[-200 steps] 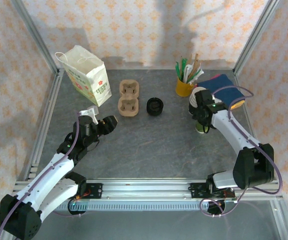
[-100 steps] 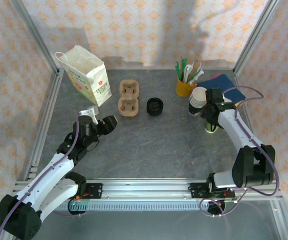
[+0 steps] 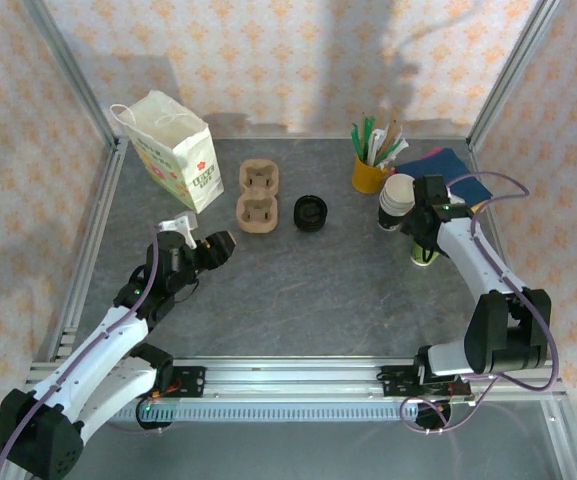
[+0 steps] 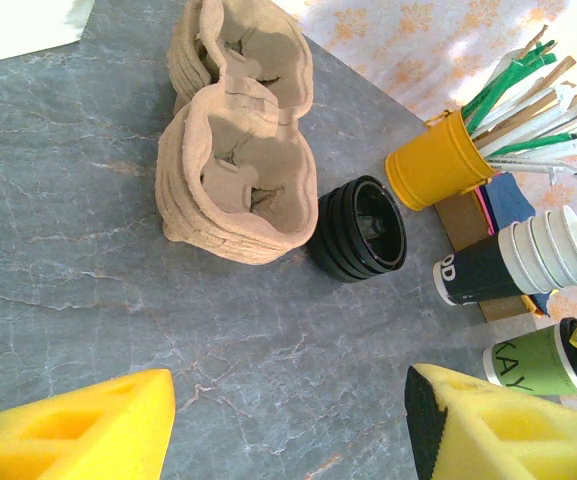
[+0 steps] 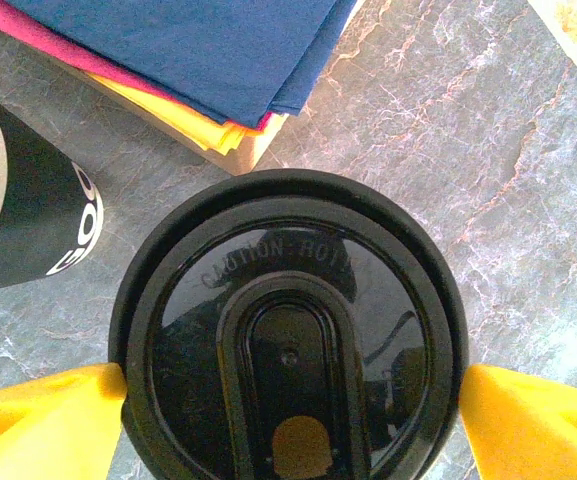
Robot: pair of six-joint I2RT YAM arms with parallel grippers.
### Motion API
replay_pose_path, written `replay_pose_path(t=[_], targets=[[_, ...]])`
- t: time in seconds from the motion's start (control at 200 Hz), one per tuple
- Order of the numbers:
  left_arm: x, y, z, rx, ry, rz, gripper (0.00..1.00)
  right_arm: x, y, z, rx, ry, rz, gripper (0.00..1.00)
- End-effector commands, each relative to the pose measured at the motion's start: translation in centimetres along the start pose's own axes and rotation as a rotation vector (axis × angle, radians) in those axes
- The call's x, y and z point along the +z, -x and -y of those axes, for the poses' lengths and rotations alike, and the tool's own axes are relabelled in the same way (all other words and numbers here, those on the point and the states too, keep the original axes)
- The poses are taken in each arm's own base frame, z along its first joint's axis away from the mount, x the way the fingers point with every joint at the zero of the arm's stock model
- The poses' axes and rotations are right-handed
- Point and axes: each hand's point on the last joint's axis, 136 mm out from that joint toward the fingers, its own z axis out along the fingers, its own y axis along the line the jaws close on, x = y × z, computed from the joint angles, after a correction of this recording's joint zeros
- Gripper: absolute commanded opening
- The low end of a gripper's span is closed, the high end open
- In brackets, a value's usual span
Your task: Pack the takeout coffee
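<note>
The takeout coffee (image 5: 288, 330) stands upright on the counter (image 5: 528, 150), directly beneath the right hand (image 5: 290, 395), between its 2 yellow fingers (image 5: 38, 415); contact cannot be told. A round black lid with 1 oval recess caps it. Its side is green with dark lettering.

Bright, even light (soft shadows)

My right fingers (image 5: 38, 425) are bright yellow, and so are my left fingers (image 4: 68, 430). The coffee's lid (image 5: 288, 340) is glossy black. Its cup (image 4: 528, 362) looks green with dark lettering, though I catch only a sliver. The table (image 5: 488, 130) is grey, veined pale like marble. The napkins (image 5: 188, 50) are navy, pink and yellow. The stacked cups (image 4: 513, 262) are white with a black, white-lettered sleeve, and the carrier (image 4: 238, 170) is tan.
</note>
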Motion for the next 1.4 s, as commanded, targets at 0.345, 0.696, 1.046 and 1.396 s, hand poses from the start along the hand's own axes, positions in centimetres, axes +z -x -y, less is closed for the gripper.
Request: replay_pose_path(t=[0.345, 0.696, 1.046, 1.396], targets=[[-0.5, 0.7, 0.6, 0.005, -0.014, 0.010, 0.64, -3.2, 2.5, 0.7, 0.022, 0.005, 0.047, 0.87], [-0.5, 1.8, 1.4, 0.006, -0.008, 0.022, 0.65, -10.9, 4.2, -3.5, 0.036, 0.391, 0.094, 0.84], [0.6, 3.3, 1.3, 0.013, 0.079, 0.014, 0.67, -18.4, 0.4, -9.3, 0.027, 0.954, 0.012, 0.80], [4.6, 3.9, 1.0, -0.072, 0.144, -0.030, 0.68, -18.9, -5.1, -13.6, -0.024, 1.166, -0.085, 0.80]])
